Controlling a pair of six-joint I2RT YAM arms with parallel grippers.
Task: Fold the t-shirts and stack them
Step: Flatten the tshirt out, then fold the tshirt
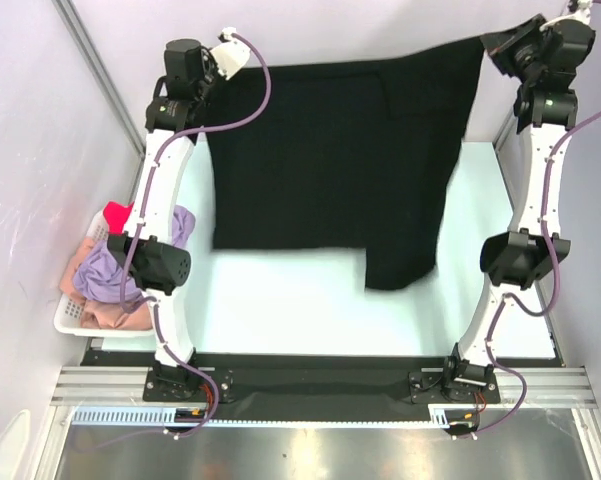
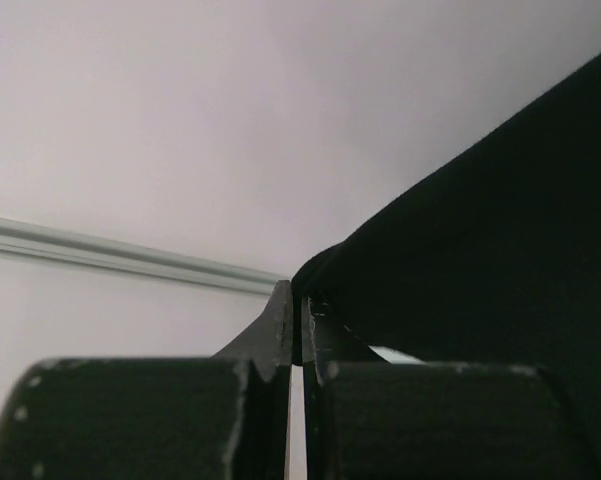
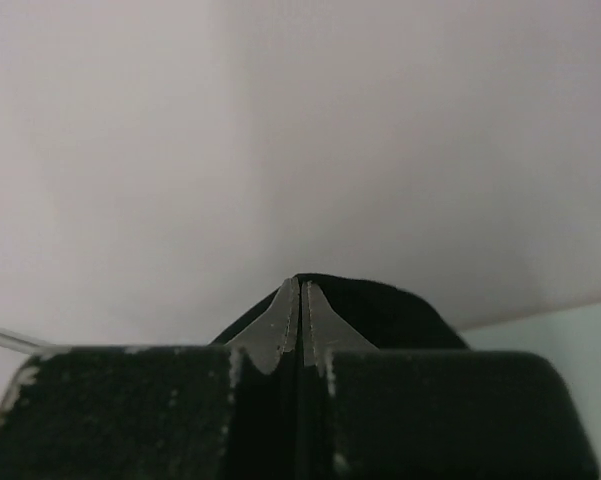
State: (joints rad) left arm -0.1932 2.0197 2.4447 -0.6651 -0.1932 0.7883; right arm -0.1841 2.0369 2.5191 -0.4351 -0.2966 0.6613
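White arms (image 1: 166, 178), black joints (image 1: 160, 265), purple cables (image 1: 267, 82)

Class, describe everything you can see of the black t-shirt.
The black t-shirt is plain, soft, matte cloth, spread wide over the far side of the table. Its far corners are pinched in the shut left hand and right hand, which pulls that edge taut. The near edge drops lower at the right. No print shows.

Lavender shirt (image 1: 98, 272) half hidden (left arm (image 1: 158, 266)).

Black t-shirt (image 1: 330, 160) hangs spread; coloured t-shirts (image 1: 105, 275) heaped far left.
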